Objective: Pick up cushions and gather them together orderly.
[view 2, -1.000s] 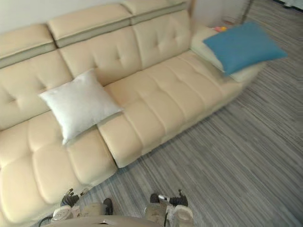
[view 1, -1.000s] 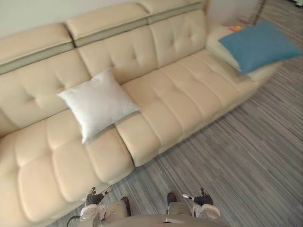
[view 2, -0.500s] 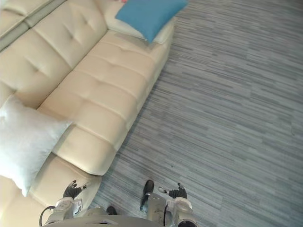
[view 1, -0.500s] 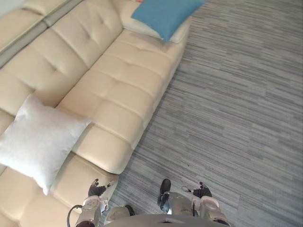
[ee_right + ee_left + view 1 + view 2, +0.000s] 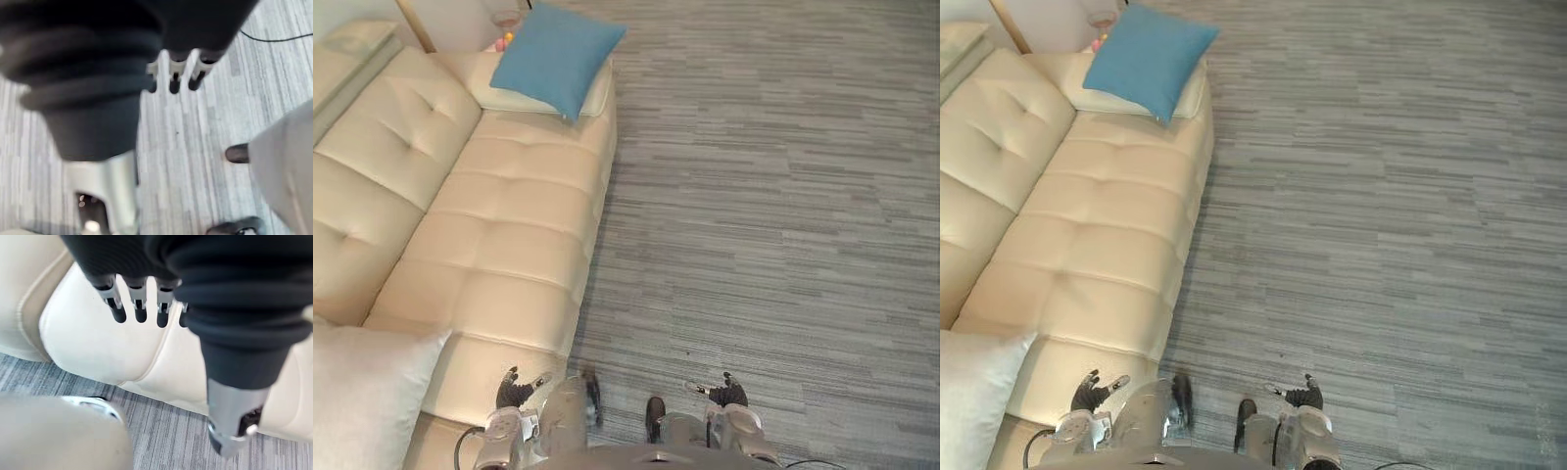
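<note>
A blue cushion [image 5: 552,56] lies on the cream armrest [image 5: 505,95] at the far end of the beige sofa [image 5: 499,245]. A white cushion [image 5: 362,401] rests on the sofa seat at the lower left. My left hand [image 5: 514,394] hangs low over the sofa's front edge, fingers [image 5: 139,308] straight and holding nothing. My right hand [image 5: 724,394] hangs over the carpet at the lower right, fingers [image 5: 175,78] relaxed and empty.
Grey striped carpet [image 5: 773,196] covers the whole right side. A small orange object [image 5: 507,38] lies behind the blue cushion at the sofa's far end, near a wall.
The camera has swung to the right: the sofa and both cushions have slid left in view, and more carpet shows. Both hands stay low and empty.
</note>
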Controlling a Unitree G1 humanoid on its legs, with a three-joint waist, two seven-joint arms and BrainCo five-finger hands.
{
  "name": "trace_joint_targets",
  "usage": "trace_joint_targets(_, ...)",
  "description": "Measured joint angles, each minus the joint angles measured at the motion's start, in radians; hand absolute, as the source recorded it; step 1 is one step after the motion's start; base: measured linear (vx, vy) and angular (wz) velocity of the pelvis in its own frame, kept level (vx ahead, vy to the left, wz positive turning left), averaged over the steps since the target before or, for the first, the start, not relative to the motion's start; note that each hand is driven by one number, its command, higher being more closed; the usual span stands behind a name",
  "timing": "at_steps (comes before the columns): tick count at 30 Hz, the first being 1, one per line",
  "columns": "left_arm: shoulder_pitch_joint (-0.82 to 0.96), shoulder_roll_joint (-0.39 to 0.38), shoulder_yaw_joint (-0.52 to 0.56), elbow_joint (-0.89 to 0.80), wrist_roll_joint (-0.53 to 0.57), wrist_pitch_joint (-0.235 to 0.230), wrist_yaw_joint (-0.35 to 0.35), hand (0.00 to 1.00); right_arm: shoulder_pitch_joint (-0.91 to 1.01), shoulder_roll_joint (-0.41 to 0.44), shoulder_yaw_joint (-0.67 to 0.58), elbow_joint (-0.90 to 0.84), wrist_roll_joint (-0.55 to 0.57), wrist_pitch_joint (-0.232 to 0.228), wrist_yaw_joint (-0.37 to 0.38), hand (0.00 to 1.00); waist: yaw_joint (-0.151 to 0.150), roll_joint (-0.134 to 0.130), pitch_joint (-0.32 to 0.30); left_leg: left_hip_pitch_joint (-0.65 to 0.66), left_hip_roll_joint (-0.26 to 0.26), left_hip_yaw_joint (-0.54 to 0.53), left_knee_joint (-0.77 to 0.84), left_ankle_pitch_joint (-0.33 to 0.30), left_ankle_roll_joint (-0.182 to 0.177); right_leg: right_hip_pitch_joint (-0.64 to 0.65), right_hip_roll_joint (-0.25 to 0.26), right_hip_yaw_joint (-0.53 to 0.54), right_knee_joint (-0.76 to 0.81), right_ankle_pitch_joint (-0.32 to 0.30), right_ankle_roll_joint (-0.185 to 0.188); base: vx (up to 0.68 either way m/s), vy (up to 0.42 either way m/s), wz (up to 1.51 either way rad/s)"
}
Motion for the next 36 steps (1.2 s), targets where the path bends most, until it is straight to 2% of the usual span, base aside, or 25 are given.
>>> trace_joint_targets(1, 0.0, -0.002, 0.008, 0.008, 0.0, 0.001, 0.003, 0.0, -0.003, 0.001, -0.001, 0.0, 0.001, 0.0, -0.008, 0.0, 0.004, -0.005, -0.009, 0.005, -0.015, -0.001, 0.002, 0.04, 0.029, 0.002, -0.007, 0.03, -0.003, -0.014, 0.021, 0.48, 0.349, -0.99)
trace_joint_targets(2, 0.001, -0.002, 0.015, 0.008, 0.0, -0.001, 0.003, 0.0, 0.005, 0.005, -0.004, 0.0, 0.0, 0.0, -0.01, 0.0, 0.003, -0.011, -0.016, 0.0, -0.032, -0.004, 0.03, 0.023, 0.056, 0.001, -0.021, 0.045, 0.006, -0.031, 0.047, 0.45, 0.31, -0.62)
trace_joint_targets(4, 0.001, 0.022, 0.042, 0.013, -0.002, 0.001, 0.007, 0.0, 0.032, 0.038, -0.021, 0.0, 0.001, 0.001, -0.011, 0.0, 0.001, -0.076, -0.022, 0.037, -0.074, 0.051, 0.068, -0.047, 0.094, -0.037, -0.08, 0.048, 0.214, -0.101, 0.147, 0.52, 0.271, -0.48)
trace_joint_targets(5, 0.001, 0.04, 0.034, 0.028, -0.003, 0.003, 0.015, 0.0, 0.045, 0.051, -0.019, 0.0, 0.002, 0.001, -0.008, 0.0, 0.0, -0.094, -0.022, 0.099, -0.09, 0.082, 0.094, -0.094, 0.131, -0.084, -0.109, 0.043, 0.451, -0.085, 0.242, 0.5, 0.187, -0.43)
trace_joint_targets(7, 0.004, 0.048, 0.022, 0.037, -0.003, 0.013, 0.021, 0.0, 0.046, 0.053, -0.018, -0.007, 0.002, -0.002, -0.007, 0.0, -0.01, -0.095, -0.022, 0.152, -0.096, 0.099, 0.102, -0.127, 0.144, -0.116, -0.126, 0.035, 0.612, -0.038, 0.309, 0.44, 0.128, -0.31)
trace_joint_targets(8, 0.008, 0.053, -0.005, 0.036, -0.001, 0.021, 0.023, 0.0, 0.043, 0.052, -0.017, -0.023, 0.002, -0.004, -0.006, 0.0, -0.025, -0.09, -0.022, 0.225, -0.101, 0.103, 0.099, -0.158, 0.155, -0.16, -0.159, -0.03, 0.794, -0.01, 0.289, 0.46, 0.113, -0.25)
trace_joint_targets(10, 0.006, 0.043, -0.022, 0.033, -0.001, 0.023, 0.023, 0.0, 0.046, 0.052, -0.019, -0.056, 0.002, -0.007, -0.006, 0.0, -0.033, -0.076, -0.015, 0.324, -0.099, 0.104, 0.049, -0.19, 0.153, -0.214, -0.207, -0.156, 0.885, -0.024, 0.17, 0.52, 0.084, -0.34)
trace_joint_targets(11, 0.004, 0.036, -0.026, 0.033, -0.002, 0.024, 0.023, 0.0, 0.047, 0.053, -0.019, -0.067, 0.002, -0.007, -0.006, 0.0, -0.038, -0.071, -0.011, 0.378, -0.098, 0.106, 0.009, -0.209, 0.144, -0.254, -0.224, -0.219, 0.872, -0.049, 0.133, 0.43, 0.043, -0.3)
trace_joint_targets(14, -0.012, 0.028, -0.052, 0.041, -0.011, 0.029, 0.023, 0.0, 0.04, 0.05, -0.029, -0.078, 0.011, -0.008, -0.006, 0.0, -0.06, -0.074, -0.009, 0.453, -0.09, 0.102, -0.038, -0.233, 0.128, -0.324, -0.236, -0.321, 0.743, -0.08, 0.107, 0.42, -0.033, -0.01)
trace_joint_targets(15, -0.026, 0.021, -0.058, 0.052, -0.023, 0.03, 0.024, 0.0, 0.027, 0.037, -0.042, -0.069, 0.021, -0.007, -0.006, 0.0, -0.068, -0.065, -0.002, 0.499, -0.074, 0.098, -0.077, -0.235, 0.125, -0.353, -0.22, -0.375, 0.585, -0.078, 0.084, 0.61, -0.123, 0.2)
trace_joint_targets(17, -0.049, 0.018, -0.069, 0.075, -0.023, 0.03, 0.028, 0.0, 0.014, 0.017, -0.043, -0.063, 0.028, -0.006, -0.008, 0.0, -0.081, -0.05, 0.009, 0.544, -0.045, 0.086, -0.11, -0.233, 0.121, -0.374, -0.181, -0.403, 0.311, 0.003, 0.067, 0.6, -0.152, 0.4)
trace_joint_targets(18, -0.063, 0.02, -0.078, 0.086, -0.023, 0.03, 0.031, 0.0, 0.012, 0.012, -0.045, -0.037, 0.03, -0.007, -0.009, 0.0, -0.096, -0.058, 0.013, 0.578, -0.041, 0.053, -0.14, -0.227, 0.111, -0.382, -0.161, -0.394, 0.099, 0.114, 0.068, 0.63, -0.217, 0.56)
trace_joint_targets(19, -0.064, 0.029, -0.078, 0.09, -0.023, 0.03, 0.033, 0.0, 0.014, 0.014, -0.05, -0.027, 0.04, -0.004, -0.011, 0.0, -0.104, -0.078, 0.012, 0.624, -0.049, 0.027, -0.17, -0.22, 0.069, -0.378, -0.157, -0.382, -0.063, 0.246, 0.072, 0.52, -0.187, 0.54)
trace_joint_targets(20, -0.062, 0.033, -0.077, 0.098, -0.023, 0.03, 0.036, 0.0, 0.02, 0.013, -0.052, -0.025, 0.039, -0.004, -0.011, 0.0, -0.106, -0.079, 0.011, 0.64, -0.043, 0.008, -0.174, -0.222, 0.051, -0.372, -0.151, -0.363, -0.07, 0.337, 0.037, 0.67, -0.277, 0.34)
trace_joint_targets(21, -0.075, 0.02, -0.066, 0.126, -0.023, 0.031, 0.039, 0.0, -0.003, 0.004, -0.067, -0.019, 0.039, -0.005, -0.012, 0.0, -0.105, -0.046, 0.02, 0.662, -0.006, -0.025, -0.159, -0.207, 0.021, -0.375, -0.129, -0.352, 0.003, 0.381, -0.028, 0.63, -0.283, 0.17)
trace_joint_targets(22, -0.087, 0.009, -0.051, 0.127, -0.023, 0.03, 0.042, 0.0, -0.028, -0.004, -0.088, -0.005, 0.038, -0.005, -0.012, 0.0, -0.105, -0.021, 0.032, 0.654, 0.018, -0.053, -0.11, -0.15, -0.02, -0.389, -0.122, -0.357, 0.106, 0.298, -0.049, 0.77, -0.361, 0.11)
trace_joint_targets(23, -0.087, 0.003, -0.04, 0.126, -0.023, 0.03, 0.044, 0.0, -0.031, -0.004, -0.095, -0.004, 0.039, -0.007, -0.01, 0.0, -0.104, -0.013, 0.036, 0.65, 0.027, -0.071, -0.074, -0.122, -0.022, -0.385, -0.121, -0.366, 0.142, 0.271, -0.046, 0.65, -0.316, 0.01)
trace_joint_targets(24, -0.08, -0.006, -0.007, 0.127, -0.023, 0.029, 0.046, 0.0, -0.032, -0.003, -0.107, -0.01, 0.038, -0.007, -0.01, 0.0, -0.102, 0.004, 0.04, 0.612, 0.051, -0.096, 0.092, -0.041, -0.014, -0.346, -0.106, -0.375, 0.192, 0.191, -0.046, 0.67, -0.296, -0.01)
trace_joint_targets(25, -0.069, -0.02, 0.028, 0.121, -0.023, 0.029, 0.046, 0.0, -0.025, -0.003, -0.096, -0.017, 0.039, -0.005, -0.009, 0.0, -0.102, 0.02, 0.046, 0.514, 0.088, -0.122, 0.342, 0.131, -0.024, -0.268, -0.085, -0.381, 0.187, 0.138, -0.05, 0.66, -0.238, -0.05)
trace_joint_targets(26, -0.06, -0.028, 0.041, 0.112, -0.023, 0.029, 0.045, 0.0, -0.02, -0.003, -0.086, -0.026, 0.039, -0.005, -0.01, 0.0, -0.096, 0.026, 0.044, 0.457, 0.106, -0.131, 0.475, 0.139, -0.032, -0.238, -0.074, -0.379, 0.175, 0.117, -0.052, 0.62, -0.16, -0.24)
trace_joint_targets(27, -0.05, -0.04, 0.05, 0.091, -0.032, 0.029, 0.045, 0.0, -0.018, 0.006, -0.072, -0.039, 0.039, -0.007, -0.011, 0.0, -0.077, 0.034, 0.05, 0.319, 0.148, -0.12, 0.762, 0.071, -0.014, -0.159, -0.041, -0.37, 0.161, 0.079, -0.061, 0.67, -0.114, -0.37)
trace_joint_targets(29, -0.043, -0.045, 0.057, 0.043, -0.064, 0.029, 0.044, 0.0, -0.016, 0.016, -0.055, -0.038, 0.039, -0.004, -0.013, 0.0, -0.043, 0.03, 0.052, 0.171, 0.155, -0.094, 0.905, -0.013, 0.006, -0.044, -0.017, -0.338, 0.116, 0.041, -0.056, 0.57, -0.07, -0.42)
trace_joint_targets(33, -0.019, -0.049, 0.047, -0.021, -0.088, 0.016, 0.042, 0.0, -0.021, 0.027, -0.039, -0.038, 0.04, -0.005, -0.014, 0.0, -0.018, 0.02, 0.055, -0.008, 0.118, -0.001, 0.663, -0.103, 0.034, 0.14, -0.022, -0.299, -0.023, 0.004, -0.021, 0.46, 0.054, -0.23)
trace_joint_targets(35, -0.018, -0.051, 0.047, -0.032, -0.088, 0.01, 0.043, 0.0, -0.017, 0.034, -0.044, -0.037, 0.04, -0.005, -0.015, 0.0, -0.009, 0.015, 0.052, -0.019, 0.078, 0.054, 0.305, -0.089, 0.035, 0.201, -0.043, -0.286, -0.069, -0.009, 0.019, 0.46, 0.148, -0.16)
trace_joint_targets(36, -0.018, -0.052, 0.046, -0.031, -0.088, 0.01, 0.042, 0.0, -0.012, 0.033, -0.053, -0.035, 0.04, -0.003, -0.015, 0.0, -0.005, 0.014, 0.049, -0.014, 0.053, 0.072, 0.116, -0.034, 0.023, 0.229, -0.055, -0.285, -0.087, -0.025, 0.043, 0.56, 0.223, -0.1)
